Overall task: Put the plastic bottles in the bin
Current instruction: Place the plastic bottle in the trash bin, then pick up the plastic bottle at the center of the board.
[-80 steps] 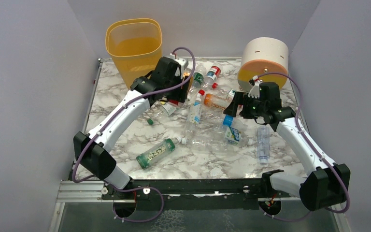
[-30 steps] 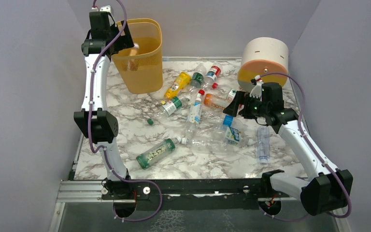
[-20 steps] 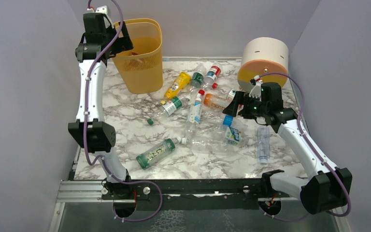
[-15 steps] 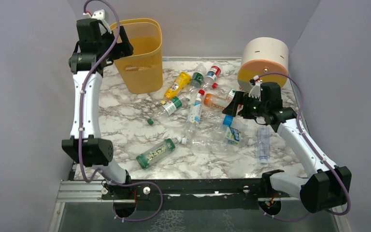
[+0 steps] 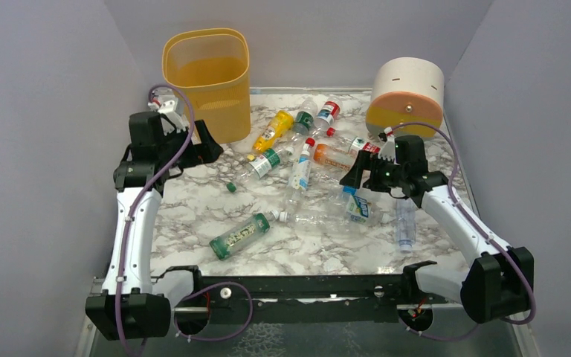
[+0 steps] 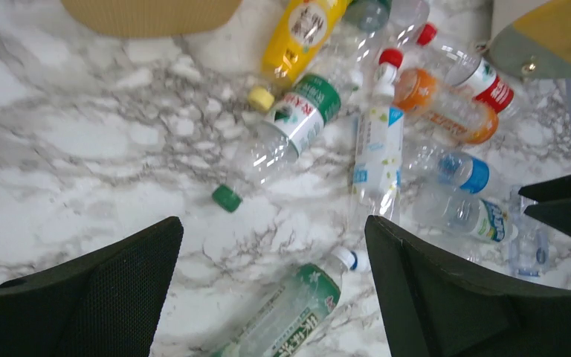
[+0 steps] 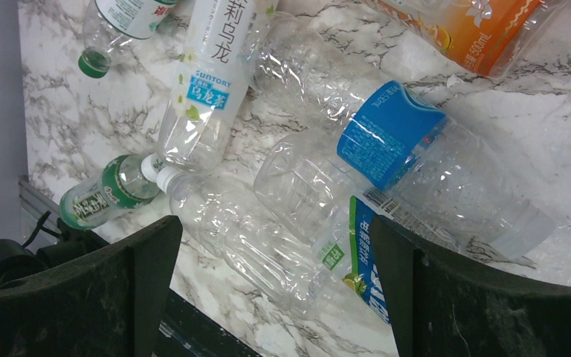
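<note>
The yellow-orange bin (image 5: 207, 74) stands at the back left. Several plastic bottles lie scattered mid-table: a yellow one (image 5: 273, 130), a green-labelled one (image 5: 266, 160), a white-labelled one with a red cap (image 5: 301, 167), an orange one (image 5: 332, 155) and a green one (image 5: 239, 235) near the front. My left gripper (image 5: 207, 147) hangs open and empty beside the bin's base, with the green bottle (image 6: 290, 312) below it. My right gripper (image 5: 351, 175) is open above a blue-labelled bottle (image 7: 390, 134) and crushed clear bottles (image 7: 268, 238), touching none.
A round white and orange drum (image 5: 407, 93) lies at the back right, close behind my right arm. A green cap (image 5: 231, 187) sits on the end of the green-labelled bottle. Another clear bottle (image 5: 405, 222) rests by the right edge. Grey walls close in both sides.
My left arm has swung down from the bin's rim to low over the table beside the bin, its gripper open and empty. My right arm has dropped slightly over the bottles.
</note>
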Robot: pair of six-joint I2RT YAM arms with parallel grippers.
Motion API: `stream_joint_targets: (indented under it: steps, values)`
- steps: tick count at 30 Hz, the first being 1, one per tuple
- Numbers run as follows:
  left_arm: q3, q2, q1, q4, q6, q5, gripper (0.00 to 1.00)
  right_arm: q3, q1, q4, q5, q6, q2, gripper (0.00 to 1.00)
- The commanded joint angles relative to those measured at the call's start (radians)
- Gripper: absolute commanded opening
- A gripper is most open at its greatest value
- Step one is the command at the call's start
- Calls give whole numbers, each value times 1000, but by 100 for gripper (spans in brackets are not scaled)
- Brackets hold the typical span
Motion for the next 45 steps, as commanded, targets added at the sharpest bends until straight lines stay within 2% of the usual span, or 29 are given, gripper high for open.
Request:
stream_joint_targets:
  steps: [1,3,5,7,10,16,21,29,33,40,45]
  values:
    - [-168,-72,-6,74,-52,92,99,-26,4,63,-32,8,24,100]
    - [-241,-94,-28,142,-100,127,99,-26,4,75,-35,16,43,100]
    - [-311,-114,-80,216,-145,104,99,-16,4,82,-34,22,63,100]
    - [-355,-110,-169,278,-187,38,99,-1,5,85,-27,26,81,100]
    - [-387,-63,-360,371,-236,-60,99,31,4,79,4,28,106,99]
    - [-417,38,-574,434,-242,-199,99,76,4,96,42,54,150,100]
    - [-421,97,-663,426,-202,-275,99,81,4,137,57,84,200,100]
    - [-402,128,-679,412,-126,-289,99,115,4,164,52,104,273,100]
    - [-335,171,-670,334,-69,-346,99,119,4,189,34,125,282,100]
    - [-286,229,-593,307,-27,-379,99,102,8,243,-9,171,246,100]
    - [-202,339,-509,309,34,-369,99,85,31,258,-12,182,214,100]
